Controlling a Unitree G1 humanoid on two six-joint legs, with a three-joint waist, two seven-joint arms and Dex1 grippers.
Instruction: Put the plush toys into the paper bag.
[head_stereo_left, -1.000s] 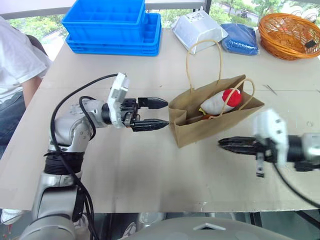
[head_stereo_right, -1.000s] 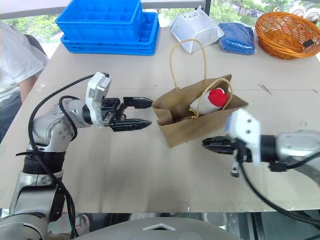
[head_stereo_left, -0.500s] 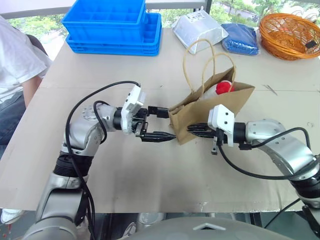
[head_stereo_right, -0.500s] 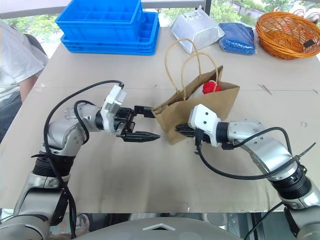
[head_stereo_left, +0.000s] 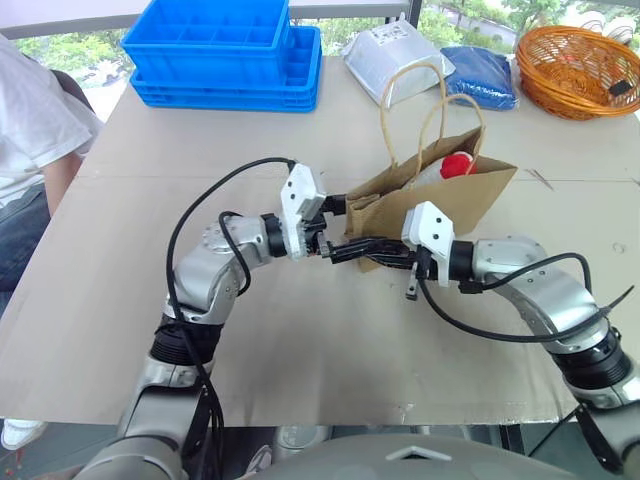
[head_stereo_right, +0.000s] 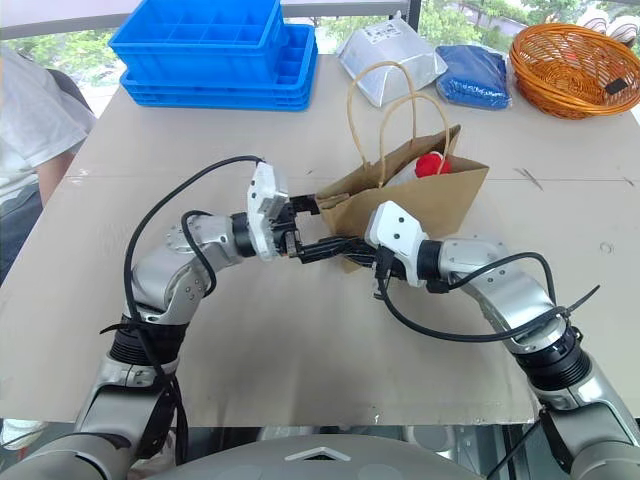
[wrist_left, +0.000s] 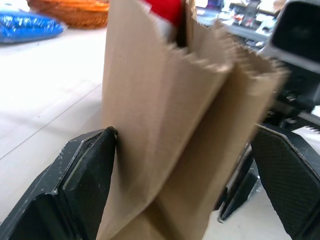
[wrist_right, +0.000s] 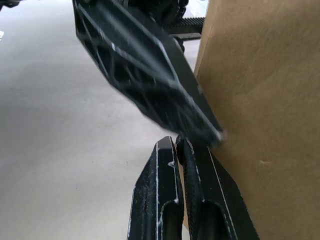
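Left tool (wrist_left: 180, 165) spread wide astride paper bag's (head_stereo_left: 455, 195) end, right tool (wrist_right: 182, 195) pressed together against bag, white red-tipped plush toy (head_stereo_left: 452, 166) inside

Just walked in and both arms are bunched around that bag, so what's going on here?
The robot is working on a brown paper bag standing on the table, with a white and red plush toy poking out of its top. The left gripper is open and straddles the bag's narrow folded end, one finger on each side. The right gripper is shut, its tips against the bag's side near the bottom. A person in a white shirt sits at the table's left edge.
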